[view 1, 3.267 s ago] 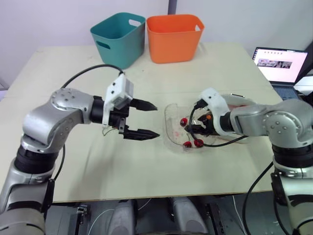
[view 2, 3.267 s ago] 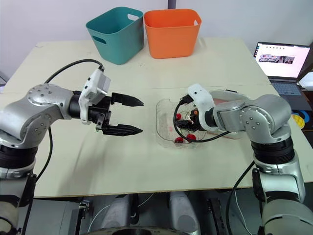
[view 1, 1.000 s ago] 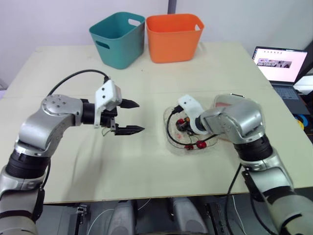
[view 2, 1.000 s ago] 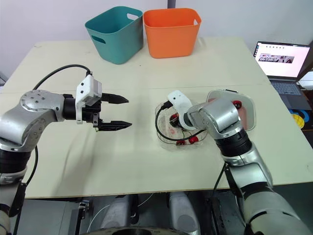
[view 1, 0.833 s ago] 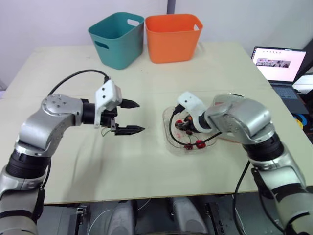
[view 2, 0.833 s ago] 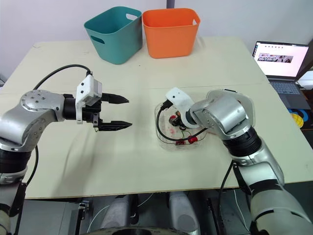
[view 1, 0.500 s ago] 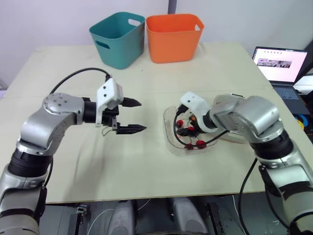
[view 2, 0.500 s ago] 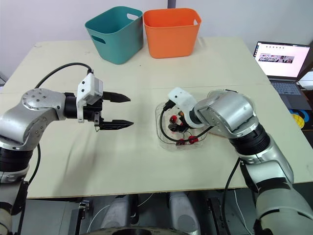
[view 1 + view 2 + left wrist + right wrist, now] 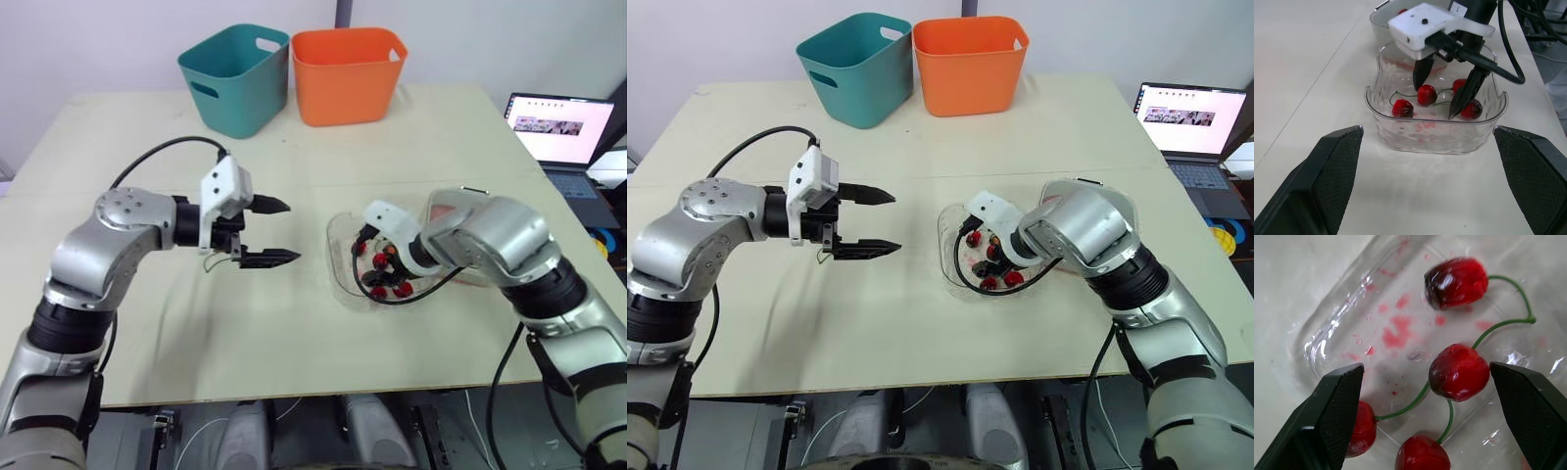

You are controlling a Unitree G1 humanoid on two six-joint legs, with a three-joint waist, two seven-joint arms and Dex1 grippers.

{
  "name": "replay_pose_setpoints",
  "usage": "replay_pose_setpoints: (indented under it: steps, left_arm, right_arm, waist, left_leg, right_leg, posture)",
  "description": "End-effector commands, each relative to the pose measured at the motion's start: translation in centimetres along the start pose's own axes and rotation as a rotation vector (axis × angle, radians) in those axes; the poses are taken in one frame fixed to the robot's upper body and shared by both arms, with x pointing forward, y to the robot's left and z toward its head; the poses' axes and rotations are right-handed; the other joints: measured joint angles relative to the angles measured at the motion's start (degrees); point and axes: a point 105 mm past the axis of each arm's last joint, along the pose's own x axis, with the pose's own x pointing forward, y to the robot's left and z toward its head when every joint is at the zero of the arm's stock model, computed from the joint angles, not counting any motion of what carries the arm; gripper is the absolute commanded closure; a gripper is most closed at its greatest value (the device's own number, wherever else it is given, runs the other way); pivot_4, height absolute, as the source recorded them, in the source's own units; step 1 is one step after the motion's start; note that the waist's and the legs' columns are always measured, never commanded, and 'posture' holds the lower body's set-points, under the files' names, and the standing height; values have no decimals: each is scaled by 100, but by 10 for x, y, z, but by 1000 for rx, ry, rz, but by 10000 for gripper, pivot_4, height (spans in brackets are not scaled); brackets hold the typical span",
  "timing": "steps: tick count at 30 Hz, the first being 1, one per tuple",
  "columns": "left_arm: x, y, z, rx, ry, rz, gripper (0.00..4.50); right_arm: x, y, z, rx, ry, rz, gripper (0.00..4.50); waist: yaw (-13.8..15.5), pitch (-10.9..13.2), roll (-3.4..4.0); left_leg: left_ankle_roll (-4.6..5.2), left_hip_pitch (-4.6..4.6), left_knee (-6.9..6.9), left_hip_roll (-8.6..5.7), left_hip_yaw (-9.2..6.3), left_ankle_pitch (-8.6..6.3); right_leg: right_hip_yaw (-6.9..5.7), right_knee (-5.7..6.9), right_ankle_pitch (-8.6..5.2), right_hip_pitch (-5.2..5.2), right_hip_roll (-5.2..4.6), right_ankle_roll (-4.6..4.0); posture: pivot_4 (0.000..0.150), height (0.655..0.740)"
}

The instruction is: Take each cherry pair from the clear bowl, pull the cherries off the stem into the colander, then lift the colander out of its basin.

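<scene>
You have a teal bin and an orange bin side by side at the far edge of the pale table. Off its right side, an open laptop shows a lit screen.

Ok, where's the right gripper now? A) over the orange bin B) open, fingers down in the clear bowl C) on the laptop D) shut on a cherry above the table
B: the right gripper sits open in the clear bowl, a cherry between its fingers.
</scene>
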Motion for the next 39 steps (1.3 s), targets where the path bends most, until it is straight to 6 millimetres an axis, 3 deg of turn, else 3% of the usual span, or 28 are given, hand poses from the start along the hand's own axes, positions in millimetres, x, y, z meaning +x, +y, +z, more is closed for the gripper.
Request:
replay_pose_setpoints:
  steps: [1,7,9,16,22,30,35,39]
  left_arm:
    - [-3,-1,11,45,-27,9,0]
    - [-5,-1,9,42,-23,18,0]
    - [-6,-1,8,41,-19,21,0]
    - [-10,5,4,34,-6,29,0]
    - [-23,18,13,-4,-41,24,0]
    - [-38,41,56,-45,-195,-29,0]
    - [-34,53,87,-46,-280,-101,0]
    - [-9,74,117,-76,-358,-134,0]
  right_arm:
    - [-6,-7,10,-20,-34,-41,9609]
    - [-1,-9,9,2,-35,-53,31157]
    - [-1,-9,9,7,-37,-57,34948]
    - [-20,-10,20,-43,-118,-88,34948]
    - [-68,-17,31,-200,-271,-144,34948]
    - [-136,-10,60,-580,-681,-220,34948]
    - [-150,-12,74,-812,-816,-360,34948]
    - [-153,7,94,-1000,-929,-425,34948]
  waist:
    - [-1,0,0]
    - [1,0,0]
    - [7,0,0]
    - [7,0,0]
    - [10,1,1]
    - [12,2,-2]
    - [12,2,-2]
    - [26,2,-2]
  left_leg:
    - [0,0,0,0,0,0]
    - [0,0,1,0,-1,0]
    - [0,0,3,0,0,0]
    - [0,0,3,-1,-1,0]
    - [0,-3,2,-1,-1,0]
    - [0,-5,0,0,2,-1]
    - [-1,-4,4,-2,3,0]
    - [-1,-5,12,-4,1,0]
  right_leg:
    - [0,0,0,0,1,0]
    - [0,0,0,0,0,0]
    - [0,0,0,1,0,0]
    - [0,1,0,1,0,0]
    - [-1,-6,-2,0,0,3]
    - [-3,-14,-12,0,0,21]
    - [-3,-9,-12,1,0,21]
    - [-3,-5,-10,4,2,21]
  posture:
    - [1500,7400]
    - [1500,7400]
    - [1500,7400]
    - [1500,7400]
    - [1500,7400]
    - [1500,7400]
    - [1500,7400]
    - [1500,7400]
